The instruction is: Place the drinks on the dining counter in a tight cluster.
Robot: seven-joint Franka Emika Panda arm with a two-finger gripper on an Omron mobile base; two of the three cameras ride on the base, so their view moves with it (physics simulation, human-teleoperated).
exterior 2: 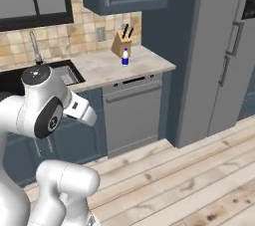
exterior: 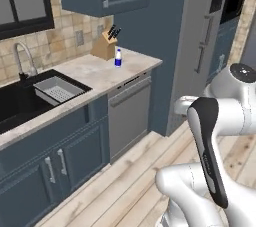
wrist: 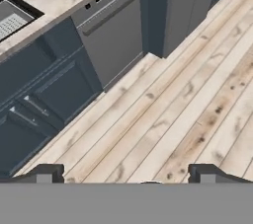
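I see the small blue-labelled bottle (exterior: 118,57) upper centre on the marble surface (exterior: 95,73), just beside the knife block (exterior: 105,45), right of the sink (exterior: 22,98); my empty claw (wrist: 126,172) gapes over floorboards (wrist: 197,104).

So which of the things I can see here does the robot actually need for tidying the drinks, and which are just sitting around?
Part of the job:
- small blue-labelled bottle, upright on the marble counter by the wall
- gripper, open, holding nothing, pointing at the floor

Just lying about:
- knife block, right behind the bottle
- grey strainer basket in the black sink
- tap
- dishwasher
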